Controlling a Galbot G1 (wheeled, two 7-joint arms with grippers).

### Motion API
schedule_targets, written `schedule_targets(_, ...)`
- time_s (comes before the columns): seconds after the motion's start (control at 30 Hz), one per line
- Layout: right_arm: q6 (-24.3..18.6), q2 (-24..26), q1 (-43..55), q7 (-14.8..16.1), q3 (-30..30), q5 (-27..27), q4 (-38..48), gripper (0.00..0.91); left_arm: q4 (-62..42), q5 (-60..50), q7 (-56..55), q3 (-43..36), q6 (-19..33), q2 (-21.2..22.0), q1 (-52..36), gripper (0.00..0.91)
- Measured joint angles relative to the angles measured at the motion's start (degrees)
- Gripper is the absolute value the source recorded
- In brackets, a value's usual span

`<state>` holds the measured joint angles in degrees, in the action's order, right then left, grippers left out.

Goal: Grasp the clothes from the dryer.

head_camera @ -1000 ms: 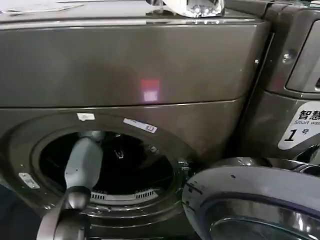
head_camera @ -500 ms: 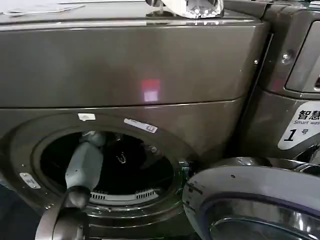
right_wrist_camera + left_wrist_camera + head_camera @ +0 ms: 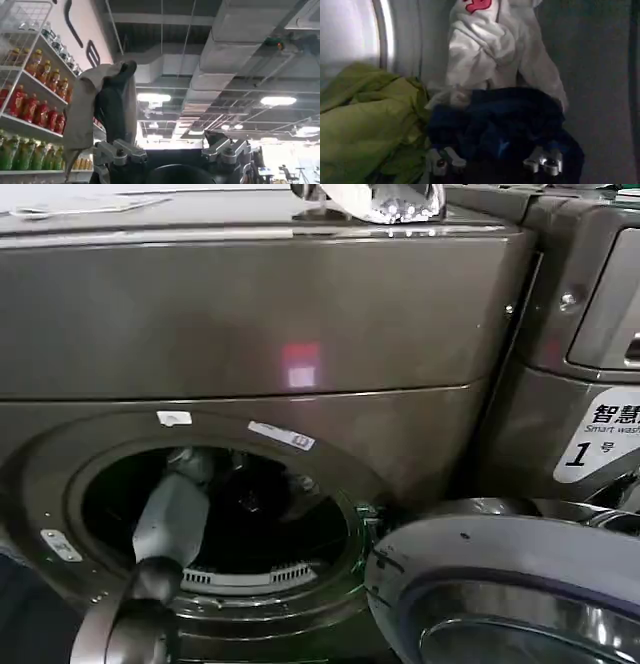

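Left arm (image 3: 170, 519) reaches through the round porthole into the dryer (image 3: 260, 334), forearm angled up and inward; the drum around it is dark in the head view.

Left gripper (image 3: 495, 161), wrist view: fingers spread apart, one tip at each side of the dark navy garment (image 3: 505, 125), nothing clamped between them (tips look to be at the fabric's near edge; contact cannot be confirmed). Off to one side of the gripper, beyond the nearer fingertip (image 3: 445, 160), lies the yellow-green garment (image 3: 365, 125), bunched against the drum wall. Directly ahead of the gripper, past the navy piece and touching it, the white garment with red marks (image 3: 490, 45) is heaped.

Dryer door (image 3: 510, 594) hangs open, to the right of the porthole.

Right gripper (image 3: 172, 152): raised, pointing at the ceiling, fingers apart, holding nothing.
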<state>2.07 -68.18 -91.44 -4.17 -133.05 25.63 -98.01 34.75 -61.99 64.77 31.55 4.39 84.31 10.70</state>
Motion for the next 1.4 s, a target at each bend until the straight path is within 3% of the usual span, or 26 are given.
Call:
schedule_targets(0.8, 0.0, -0.3, 0.4, -0.1, 0.6, 0.1, -0.4, 0.907, 8.4, 4.0, -4.6, -0.1, -5.6, -0.8, 2.4, 0.000)
schedule_targets(1.1, 0.1, -0.3, 0.2, 0.1, 0.4, 0.2, -0.4, 0.907, 15.2, 10.4, -15.3, -0.2, -9.3, 0.3, 5.3, 0.000)
schedule_targets(1.4, 0.1, 0.1, 0.0, 0.2, 0.5, 0.3, -0.6, 0.907, 22.5, 22.9, -32.7, -1.0, -17.4, 1.8, 9.0, 0.000)
